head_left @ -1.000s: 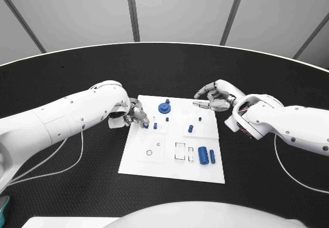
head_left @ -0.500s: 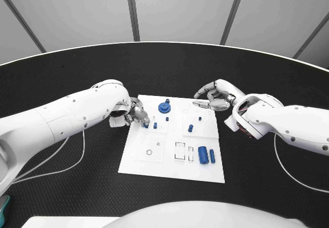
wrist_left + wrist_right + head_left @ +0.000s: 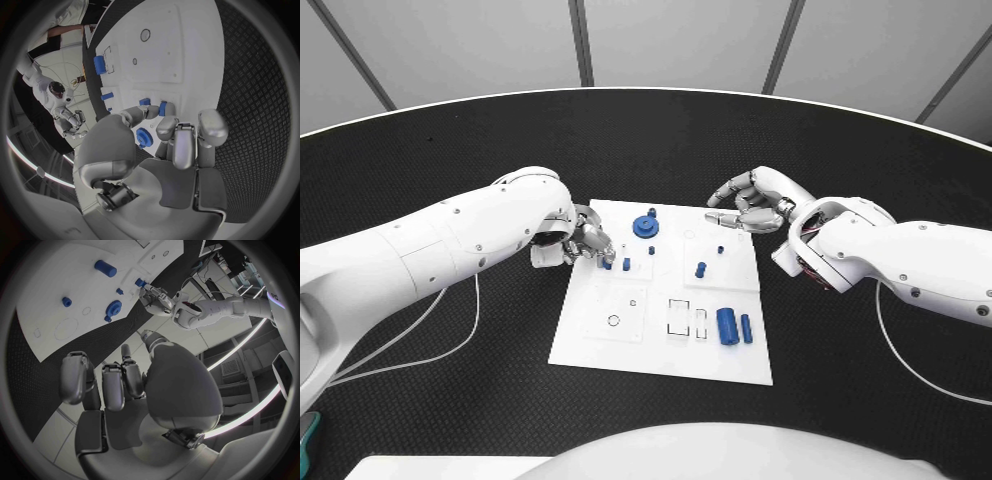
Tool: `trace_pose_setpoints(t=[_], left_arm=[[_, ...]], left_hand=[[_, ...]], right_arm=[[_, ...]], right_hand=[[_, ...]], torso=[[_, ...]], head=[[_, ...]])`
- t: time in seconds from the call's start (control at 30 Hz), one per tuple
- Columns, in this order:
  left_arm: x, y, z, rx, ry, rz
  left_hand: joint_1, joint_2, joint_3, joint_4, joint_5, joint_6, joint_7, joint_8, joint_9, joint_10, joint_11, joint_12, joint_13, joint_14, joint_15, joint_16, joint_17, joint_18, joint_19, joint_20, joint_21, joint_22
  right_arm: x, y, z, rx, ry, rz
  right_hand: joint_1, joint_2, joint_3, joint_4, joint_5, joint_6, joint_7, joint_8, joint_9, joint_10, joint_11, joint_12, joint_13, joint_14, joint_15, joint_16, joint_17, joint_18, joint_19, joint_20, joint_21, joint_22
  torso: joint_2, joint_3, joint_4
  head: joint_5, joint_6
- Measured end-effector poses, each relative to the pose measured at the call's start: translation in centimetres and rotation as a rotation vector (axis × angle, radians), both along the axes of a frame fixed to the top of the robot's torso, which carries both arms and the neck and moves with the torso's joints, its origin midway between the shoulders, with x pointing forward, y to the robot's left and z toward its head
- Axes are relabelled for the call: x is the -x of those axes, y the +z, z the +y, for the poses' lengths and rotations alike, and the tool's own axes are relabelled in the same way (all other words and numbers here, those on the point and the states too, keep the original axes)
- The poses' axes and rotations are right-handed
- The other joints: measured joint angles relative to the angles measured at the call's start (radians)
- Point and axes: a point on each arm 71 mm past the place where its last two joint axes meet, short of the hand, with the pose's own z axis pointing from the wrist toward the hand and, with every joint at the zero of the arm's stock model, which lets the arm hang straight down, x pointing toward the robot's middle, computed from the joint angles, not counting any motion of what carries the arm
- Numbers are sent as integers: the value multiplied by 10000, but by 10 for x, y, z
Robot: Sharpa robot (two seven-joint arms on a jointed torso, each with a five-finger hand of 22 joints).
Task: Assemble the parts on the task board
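Left robot hand (image 3: 584, 243) is working a small blue peg (image 3: 606, 266) at the board's (image 3: 661, 340) left edge, on the surface.
It is pinching that peg between fingertips (image 3: 164, 107) right over the board. I reckon it needs to be keeping the peg upright and easing straight down, not dragging sideways into the second peg (image 3: 626, 265) just beside it. The right robot hand (image 3: 754, 205) is hovering off the board's far right corner, fingers curled in, grasping nothing. The left wrist view is giving the close look at fingertips meeting the peg, while the head view is laying out the gear (image 3: 646, 226) and the cylinder (image 3: 727, 326) lying near the front.
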Motion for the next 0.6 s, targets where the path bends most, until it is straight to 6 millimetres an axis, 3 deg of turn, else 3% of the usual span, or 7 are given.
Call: trace_pose_setpoints(t=[0.33, 0.6], left_arm=[[1, 0, -1, -15, 56, 108], [-1, 0, -2, 35, 232, 23]], left_hand=[[-42, 40, -1, -1, 15, 5, -2, 32, 4, 3, 2, -6, -4, 0, 0, 0, 0, 0, 0, 0, 0, -23], [-212, 201, -207, -207, -115, 65, -9, 80, 74, 21, 21, -75, -41, 0, 1, 0, 0, -1, 0, 0, 0, -30]], right_arm=[[0, 0, 0, 2, 3, 8], [0, 0, 0, -1, 5, 6]], right_hand=[[0, 0, 0, 0, 0, 0, 0, 0, 0, 0, 0, 0, 0, 0, 0, 0, 0, 0, 0, 0, 0, 0], [0, 0, 0, 0, 0, 0, 0, 0, 0, 0, 0, 0, -1, 0, 0, 0, -1, 0, 0, 0, 0, 8]], torso=[[-1, -5, 4], [1, -5, 3]], head=[[-12, -19], [-28, -31]])
